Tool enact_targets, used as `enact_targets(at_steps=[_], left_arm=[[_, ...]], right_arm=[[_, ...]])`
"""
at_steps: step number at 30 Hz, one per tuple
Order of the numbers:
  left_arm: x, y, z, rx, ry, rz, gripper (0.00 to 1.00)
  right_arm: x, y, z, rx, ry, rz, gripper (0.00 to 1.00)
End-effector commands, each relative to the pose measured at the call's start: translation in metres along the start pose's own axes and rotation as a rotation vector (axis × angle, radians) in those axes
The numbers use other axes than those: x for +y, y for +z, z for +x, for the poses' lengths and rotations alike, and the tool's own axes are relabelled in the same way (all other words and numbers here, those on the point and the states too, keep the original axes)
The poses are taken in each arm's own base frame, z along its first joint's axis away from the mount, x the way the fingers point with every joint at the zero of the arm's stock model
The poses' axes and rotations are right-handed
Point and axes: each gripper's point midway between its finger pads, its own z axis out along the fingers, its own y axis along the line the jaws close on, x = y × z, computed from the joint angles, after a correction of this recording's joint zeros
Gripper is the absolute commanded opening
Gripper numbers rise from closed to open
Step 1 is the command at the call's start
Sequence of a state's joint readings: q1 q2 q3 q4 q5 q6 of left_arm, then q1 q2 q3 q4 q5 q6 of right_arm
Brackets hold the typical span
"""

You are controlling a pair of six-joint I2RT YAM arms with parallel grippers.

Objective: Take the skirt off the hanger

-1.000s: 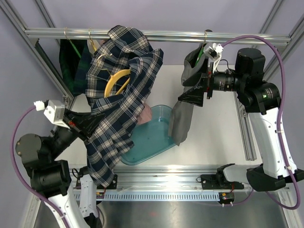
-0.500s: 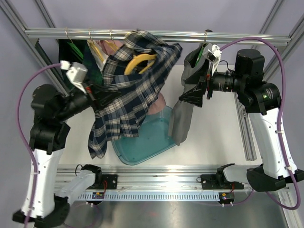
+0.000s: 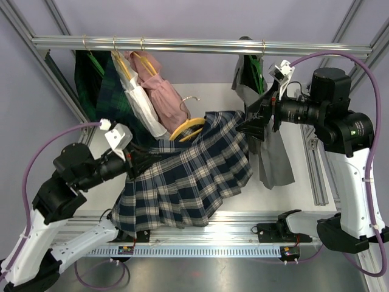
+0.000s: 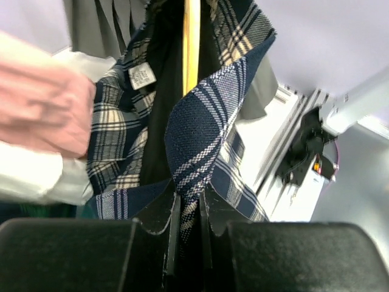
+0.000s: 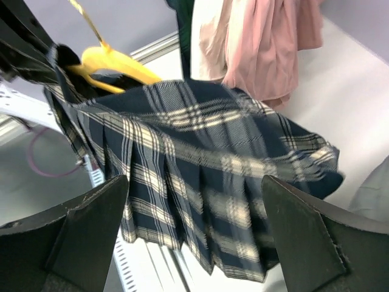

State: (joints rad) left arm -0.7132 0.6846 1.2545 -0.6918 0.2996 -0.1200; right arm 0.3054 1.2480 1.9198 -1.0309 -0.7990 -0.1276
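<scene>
The navy plaid skirt (image 3: 188, 176) hangs spread out over the middle of the table, still on its yellow hanger (image 3: 187, 129), which is off the rail. My left gripper (image 3: 135, 163) is shut on the skirt's waistband (image 4: 193, 152); the yellow hanger bar (image 4: 191, 42) runs up above it in the left wrist view. My right gripper (image 3: 255, 125) is open and empty, high at the right beside a grey garment (image 3: 270, 152). In the right wrist view the skirt (image 5: 200, 176) and hanger (image 5: 115, 64) show between its wide jaws.
A rail (image 3: 200, 44) across the back holds green (image 3: 91, 76), white (image 3: 141, 103), pink (image 3: 165, 91) and grey garments on hangers. Aluminium frame rails (image 3: 213, 234) run along the near edge and right side (image 3: 316, 176).
My left arm swung down and toward the near edge, carrying the plaid skirt and its yellow hanger away from the rail; the skirt now covers the teal tub. The right gripper shifted slightly.
</scene>
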Motion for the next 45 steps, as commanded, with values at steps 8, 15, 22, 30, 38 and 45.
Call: enact_targets(at_steps=[8,15,22,30,38,45], left_arm=[[-0.012,0.015,-0.001,-0.095,0.019,0.1,0.0],[-0.02,0.05,0.0,-0.045,0.092,0.118,0.0],[-0.021,0.068,-0.002,-0.043,0.14,0.057,0.0],[-0.027,0.066,-0.005,-0.084,0.113,0.063,0.0],[-0.031,0.06,-0.012,-0.125,0.101,0.07,0.0],[-0.032,0.049,-0.008,-0.153,0.104,0.085,0.0]], right_arm=[[0.015,0.014,0.015,0.057,0.285,-0.093,0.94],[-0.016,0.029,0.055,0.181,0.306,0.069,0.92],[-0.024,0.035,0.083,0.253,0.272,0.126,0.91],[-0.02,0.033,0.103,0.265,0.239,0.103,0.92],[-0.039,0.043,0.12,0.287,0.312,0.186,0.84],[-0.056,0.043,0.121,0.281,0.271,0.253,0.43]])
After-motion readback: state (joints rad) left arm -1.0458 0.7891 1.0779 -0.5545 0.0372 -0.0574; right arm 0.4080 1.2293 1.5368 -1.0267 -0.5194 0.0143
